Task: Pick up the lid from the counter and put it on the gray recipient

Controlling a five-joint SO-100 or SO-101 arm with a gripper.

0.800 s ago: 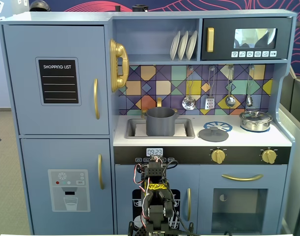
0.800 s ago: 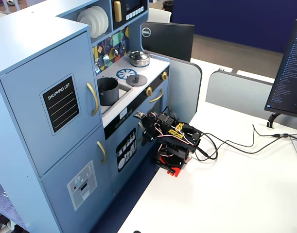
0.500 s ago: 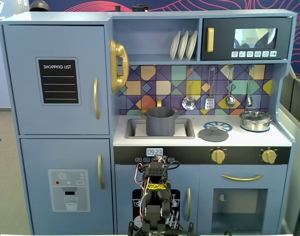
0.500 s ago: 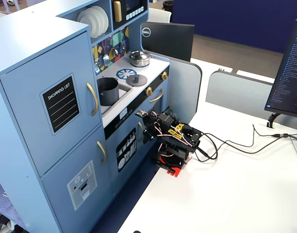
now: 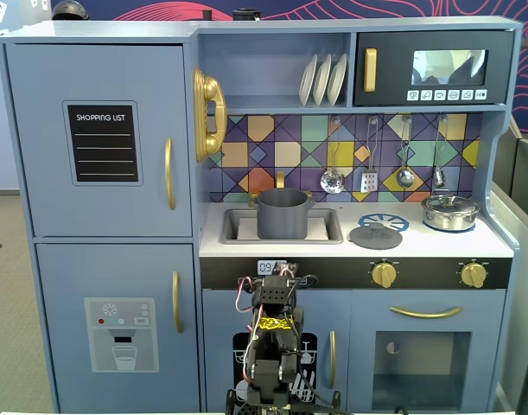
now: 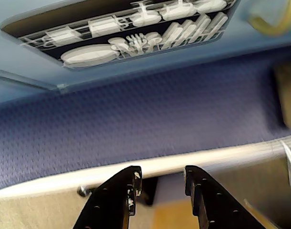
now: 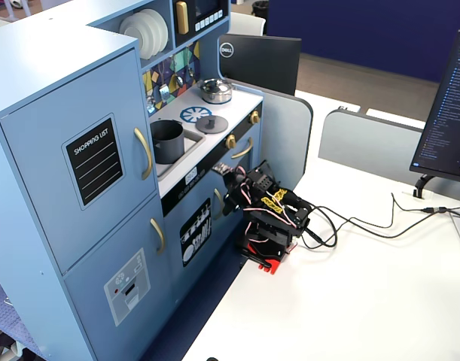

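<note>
The lid (image 5: 375,234) is a flat dark-gray disc with a small knob, lying on the pale counter (image 5: 436,247) beside the blue burner print; it also shows as the lid (image 7: 212,124). The gray recipient (image 5: 283,213) stands uncovered in the sink recess, seen too as the gray recipient (image 7: 167,141). My arm (image 5: 273,341) is folded low in front of the kitchen, well below the counter. In the wrist view my gripper (image 6: 162,179) is open with nothing between its black fingers, facing the blue floor and the white table edge.
A shiny silver pot (image 5: 450,212) with its own lid sits at the counter's right. Utensils (image 5: 333,180) hang over the backsplash. The dishwasher print (image 6: 135,33) is close ahead of the wrist. A monitor (image 7: 448,113) and cables (image 7: 380,222) are on the white table.
The arm's wrist has lifted a little and now partly covers the clock display on the kitchen front. Lid and pots have not moved.
</note>
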